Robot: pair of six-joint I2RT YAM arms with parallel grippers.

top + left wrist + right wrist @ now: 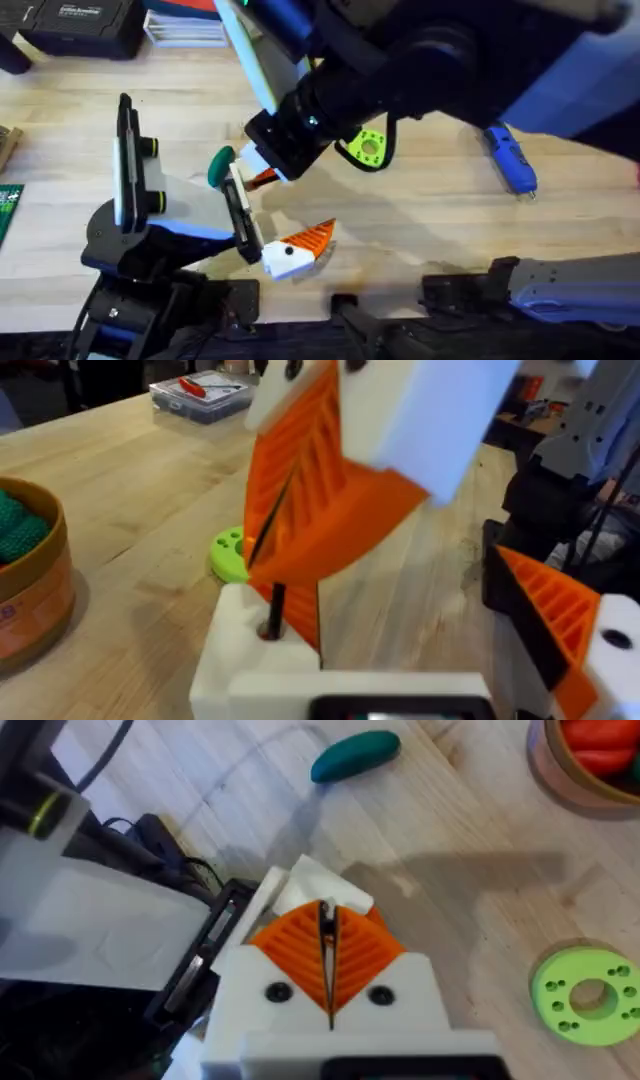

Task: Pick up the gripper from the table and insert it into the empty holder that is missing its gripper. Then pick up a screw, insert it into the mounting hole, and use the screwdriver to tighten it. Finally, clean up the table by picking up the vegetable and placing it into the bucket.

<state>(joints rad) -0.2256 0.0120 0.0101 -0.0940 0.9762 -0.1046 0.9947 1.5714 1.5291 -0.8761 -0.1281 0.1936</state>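
Inside bucket [560, 780]: red toy vegetable [600, 735]. Right pincer [328, 955] pressed together; left pincer [420, 630] spread.

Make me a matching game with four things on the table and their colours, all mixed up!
Things:
1. screwdriver
2. disc with holes
3. toy vegetable on the table
4. bucket

Colours:
A. orange-brown
B. bright green
C. blue
D. dark green

Pairs: 1-C, 2-B, 3-D, 4-A
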